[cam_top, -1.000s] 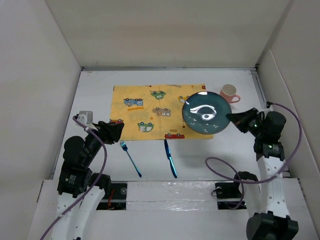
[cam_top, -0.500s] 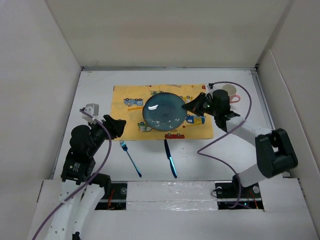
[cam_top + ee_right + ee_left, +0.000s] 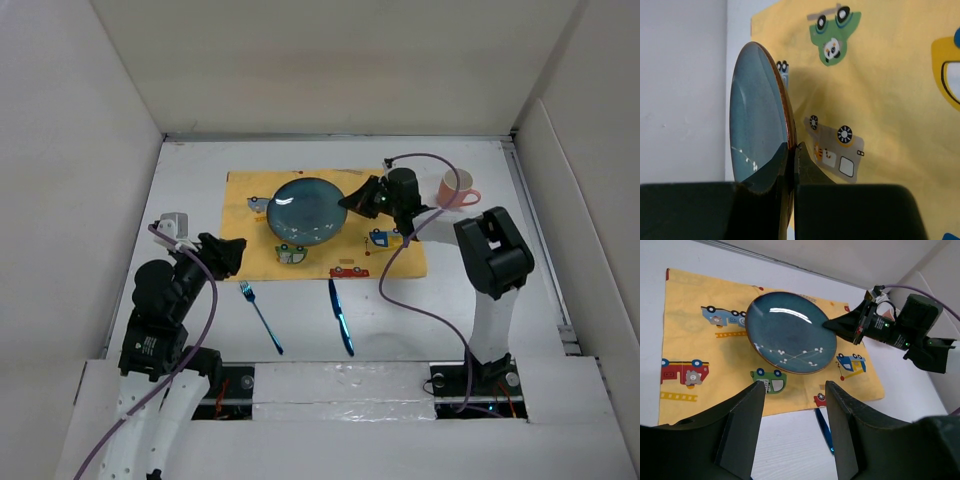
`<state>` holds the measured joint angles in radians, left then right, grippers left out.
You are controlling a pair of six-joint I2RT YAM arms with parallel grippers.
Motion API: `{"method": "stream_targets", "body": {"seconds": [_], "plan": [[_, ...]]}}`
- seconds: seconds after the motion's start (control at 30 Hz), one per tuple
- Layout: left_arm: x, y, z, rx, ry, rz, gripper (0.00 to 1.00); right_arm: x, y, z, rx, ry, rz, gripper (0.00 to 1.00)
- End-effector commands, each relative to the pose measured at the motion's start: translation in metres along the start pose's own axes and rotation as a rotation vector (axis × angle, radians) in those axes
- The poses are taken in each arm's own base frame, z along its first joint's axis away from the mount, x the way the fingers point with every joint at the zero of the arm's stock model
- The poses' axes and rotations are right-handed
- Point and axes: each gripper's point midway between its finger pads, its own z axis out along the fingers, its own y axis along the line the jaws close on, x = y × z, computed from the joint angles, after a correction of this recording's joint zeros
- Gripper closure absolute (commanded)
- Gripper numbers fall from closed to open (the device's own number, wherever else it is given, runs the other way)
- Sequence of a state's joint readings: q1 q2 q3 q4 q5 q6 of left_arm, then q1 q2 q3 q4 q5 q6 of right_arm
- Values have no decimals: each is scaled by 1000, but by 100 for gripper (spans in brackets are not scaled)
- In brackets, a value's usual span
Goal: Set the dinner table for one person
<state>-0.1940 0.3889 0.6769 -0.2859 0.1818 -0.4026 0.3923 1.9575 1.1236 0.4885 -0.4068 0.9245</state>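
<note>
The right arm is extended far from its base, with its forearm reaching leftward across the right part of the placemat [image 3: 245,195]. The right gripper [image 3: 358,199] has its jaws clamped on the right rim of the plate [image 3: 306,210]; the right wrist view shows one finger on each face of the rim. The left arm is folded near its base. The left gripper [image 3: 232,255] hangs just off the placemat's near left corner with its jaws apart and nothing between them. The plate sits over the middle of the placemat; contact with the cloth cannot be confirmed. A pink mug [image 3: 457,186] stands just beyond the right arm, off the placemat's far right corner. A blue fork [image 3: 260,316] and a blue knife [image 3: 341,316] lie apart on the bare surface near the placemat's near edge. The dinner table [image 3: 300,300] is a large, flat, matte white rectangle ahead of the arm bases, enclosed by white walls and carrying every item.
</note>
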Motion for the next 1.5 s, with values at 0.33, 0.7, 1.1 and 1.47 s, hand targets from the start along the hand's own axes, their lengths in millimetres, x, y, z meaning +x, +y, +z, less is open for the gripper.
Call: {"method": "stream_targets", "body": {"seconds": [0.33,0.7,1.1,1.47], "plan": [[-6,-1,2,5,-26,1,52,-11,36,15,-177,-59,-31,100],[-6,-2,2,12,-27,4,52,9,-5,8,-84,-26,-44,59],[-9,-4,-3,21,-48,8,55,-29,-1,-22,120,-77,-218,31],[-12,-7,-7,37,-64,12,100,-162,-41,-154,488,-413,-269,100]]}}
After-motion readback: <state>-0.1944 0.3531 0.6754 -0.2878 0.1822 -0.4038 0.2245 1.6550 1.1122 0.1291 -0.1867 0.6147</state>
